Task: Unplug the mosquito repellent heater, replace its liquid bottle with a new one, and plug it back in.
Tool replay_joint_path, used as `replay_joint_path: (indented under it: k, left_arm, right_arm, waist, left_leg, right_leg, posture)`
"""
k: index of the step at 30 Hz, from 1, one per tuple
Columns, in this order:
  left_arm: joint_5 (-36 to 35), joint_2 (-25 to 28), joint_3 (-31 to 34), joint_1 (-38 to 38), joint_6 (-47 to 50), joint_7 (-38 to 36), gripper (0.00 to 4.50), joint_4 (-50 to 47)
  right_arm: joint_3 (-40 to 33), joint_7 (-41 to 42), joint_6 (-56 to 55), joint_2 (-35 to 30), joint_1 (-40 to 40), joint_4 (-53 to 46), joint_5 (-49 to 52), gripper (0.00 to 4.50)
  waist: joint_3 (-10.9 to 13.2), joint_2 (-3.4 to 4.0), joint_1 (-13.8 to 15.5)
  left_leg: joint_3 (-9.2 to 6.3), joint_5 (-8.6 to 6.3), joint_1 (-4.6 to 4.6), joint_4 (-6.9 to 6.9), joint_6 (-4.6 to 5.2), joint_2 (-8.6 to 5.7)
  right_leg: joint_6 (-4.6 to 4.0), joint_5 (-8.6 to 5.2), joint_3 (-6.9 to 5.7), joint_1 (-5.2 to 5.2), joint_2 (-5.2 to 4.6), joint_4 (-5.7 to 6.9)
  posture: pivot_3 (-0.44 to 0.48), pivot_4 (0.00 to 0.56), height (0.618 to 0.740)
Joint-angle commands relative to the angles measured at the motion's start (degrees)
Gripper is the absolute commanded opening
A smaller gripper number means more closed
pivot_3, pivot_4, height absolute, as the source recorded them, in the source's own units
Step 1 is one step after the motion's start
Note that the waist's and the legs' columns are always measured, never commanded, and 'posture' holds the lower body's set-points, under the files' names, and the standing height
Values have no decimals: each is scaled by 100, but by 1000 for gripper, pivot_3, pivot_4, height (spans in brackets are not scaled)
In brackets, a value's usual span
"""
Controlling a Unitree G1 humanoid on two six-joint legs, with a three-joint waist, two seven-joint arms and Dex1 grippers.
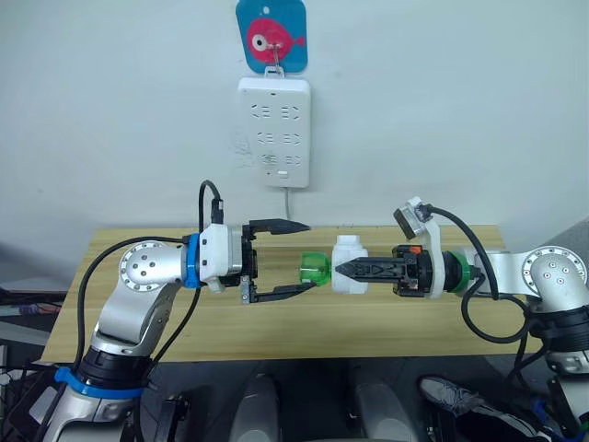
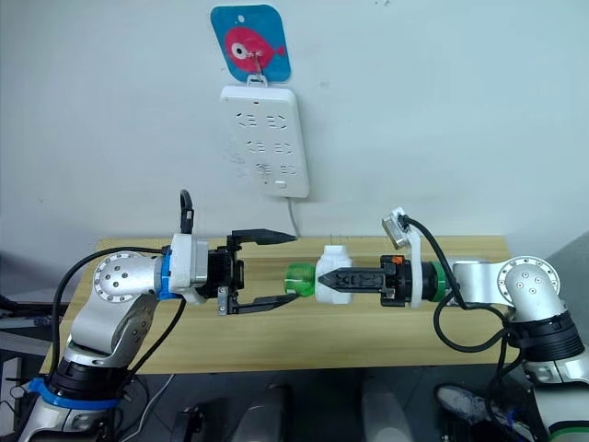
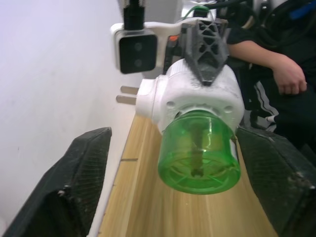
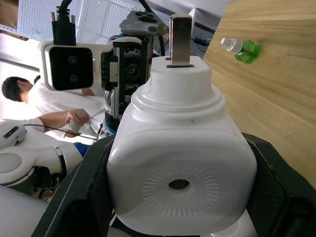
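At the centre of the left eye view, above the wooden tabletop (image 1: 276,322), the right gripper (image 1: 342,269) is clamped on the white mosquito repellent heater (image 1: 349,264), holding it sideways with its green liquid bottle (image 1: 315,269) pointing toward the left of the frame. The left gripper (image 1: 299,257) faces it with fingers spread wide, one above and one below the bottle, not touching it. In the left wrist view the heater's two metal prongs (image 3: 127,95) stick out sideways, unplugged. The white socket strip (image 1: 273,131) hangs on the wall in the upper centre, below a blue fish hook (image 1: 271,34). In the right wrist view a second green bottle (image 4: 243,49) lies on the tabletop, and a person (image 4: 34,106) sits beyond the left gripper.
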Motion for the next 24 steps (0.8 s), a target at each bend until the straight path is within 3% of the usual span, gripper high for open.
replay_joint_path:
  k: [1, 10, 11, 17, 20, 24]
  left_arm:
    - [91, -29, -97, -98, -233, -213, 3026, 189]
    - [242, -144, -260, -231, -287, -203, 167, 404]
    - [243, -153, -260, -245, -290, -187, 0, 397]
    - [-23, -118, -58, -270, 15, -52, 0, 341]
    - [-176, -9, 197, -245, 142, -42, 565, 516]
    - [-337, 80, 266, -80, 244, -230, 1787, 365]
  right_arm:
    - [-137, 125, 25, 58, -114, -65, 51, 3023]
    - [-171, 91, 31, 106, -125, -79, 63, 3023]
    - [-175, 82, 26, 111, -123, -84, 67, 3023]
    - [-208, 57, 17, 109, -92, -116, 82, 3023]
    - [-238, 43, 2, 102, -61, -134, 88, 3023]
    - [-258, 50, 8, 86, -38, -142, 73, 3023]
  waist:
    - [0, 0, -2]
    - [0, 0, -5]
    - [0, 0, -6]
    - [0, 0, -9]
    - [0, 0, -15]
    - [0, 0, -28]
  left_leg:
    - [0, 0, 0, 1, 0, 0]
    - [-2, 0, -1, 1, 0, 0]
    - [-2, 0, -1, 2, 0, 0]
    - [-3, 0, 0, 5, 0, 0]
    - [-4, 0, 1, 5, 0, 1]
    - [-4, 0, 1, 4, 0, 1]
  right_leg:
    - [0, 0, 0, 0, 0, 1]
    - [0, 0, -2, 0, 1, 1]
    - [0, 0, -2, 0, 1, 2]
    - [0, 0, -2, 0, 1, 7]
    - [0, 0, -2, 0, 2, 8]
    - [0, 0, -2, 0, 2, 8]
  posture:
    - [-67, 221, 725]
    - [-75, 221, 725]
    - [-75, 220, 725]
    - [-79, 220, 725]
    - [-82, 219, 725]
    - [-84, 219, 725]
